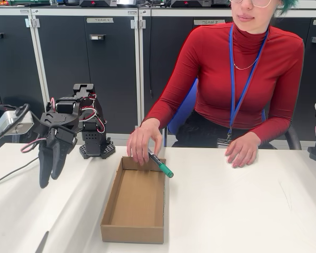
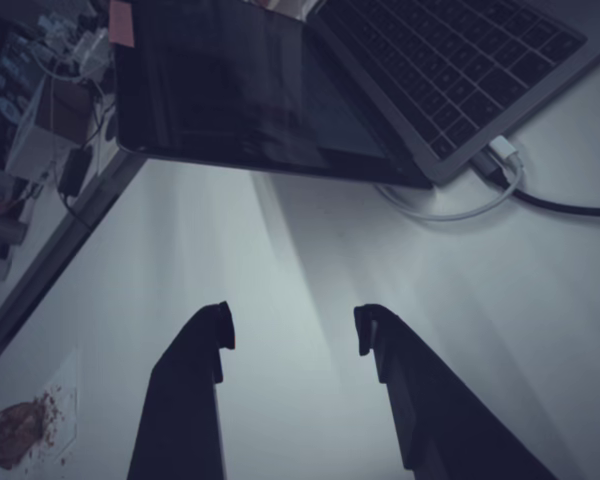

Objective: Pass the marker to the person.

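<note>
In the fixed view, the marker (image 1: 160, 164) is held in one hand (image 1: 141, 141) of the person (image 1: 242, 74), above the far end of an open cardboard box (image 1: 135, 203) on the white table (image 1: 242, 211). Its long axis is slanted, the green end pointed down and to the right. The tool (image 1: 49, 171) is hung at the left, well apart; in the wrist view its fingers (image 2: 205, 345) are seen spread, gripping nothing, above the table near a laptop (image 2: 380, 80).

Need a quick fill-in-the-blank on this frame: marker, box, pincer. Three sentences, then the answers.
1. The marker is held in the person's ____.
2. The marker's green tip lies over the rim of the cardboard ____.
3. In the wrist view, the pincer is ____ and holds nothing.

Missing words: hand; box; open
</note>
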Robot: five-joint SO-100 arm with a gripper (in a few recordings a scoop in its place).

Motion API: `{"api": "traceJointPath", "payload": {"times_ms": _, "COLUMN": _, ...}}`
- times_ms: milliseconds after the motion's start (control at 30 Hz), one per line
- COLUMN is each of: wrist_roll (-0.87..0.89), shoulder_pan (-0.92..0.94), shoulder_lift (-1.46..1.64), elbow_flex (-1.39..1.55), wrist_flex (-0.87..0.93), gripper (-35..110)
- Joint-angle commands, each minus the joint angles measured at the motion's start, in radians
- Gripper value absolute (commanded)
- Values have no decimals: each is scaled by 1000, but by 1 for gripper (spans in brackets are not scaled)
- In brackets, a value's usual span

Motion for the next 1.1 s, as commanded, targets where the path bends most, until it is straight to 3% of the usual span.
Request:
{"api": "traceJointPath", "payload": {"times_ms": 0, "wrist_roll": -5, "shoulder_pan": 5, "shoulder_lift": 130, "elbow_flex": 3, "wrist_flex": -3, "gripper": 27}}
{"api": "traceJointPath", "payload": {"times_ms": 1067, "wrist_roll": -18, "shoulder_pan": 5, "shoulder_lift": 199, "elbow_flex": 72, "wrist_flex": -2, "gripper": 27}}
